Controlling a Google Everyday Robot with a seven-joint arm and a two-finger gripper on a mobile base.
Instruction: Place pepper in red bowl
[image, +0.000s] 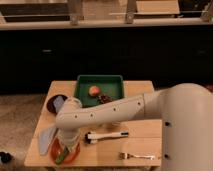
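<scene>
The red bowl (71, 151) sits at the table's front left corner, shallow and orange-red. My gripper (65, 143) hangs straight down from the white arm, right over the bowl and covering most of it. A small green piece, the pepper (60, 157), shows at the bowl's front left edge, just below the gripper. I cannot tell whether the gripper holds it or it lies in the bowl.
A green tray (114, 82) at the table's back holds a round orange-red fruit (94, 90) and a dark item (104, 99). A maroon bowl (53, 104) stands at the left. A black-and-white tool (107, 135) and a fork (137, 156) lie on the wooden table (142, 91).
</scene>
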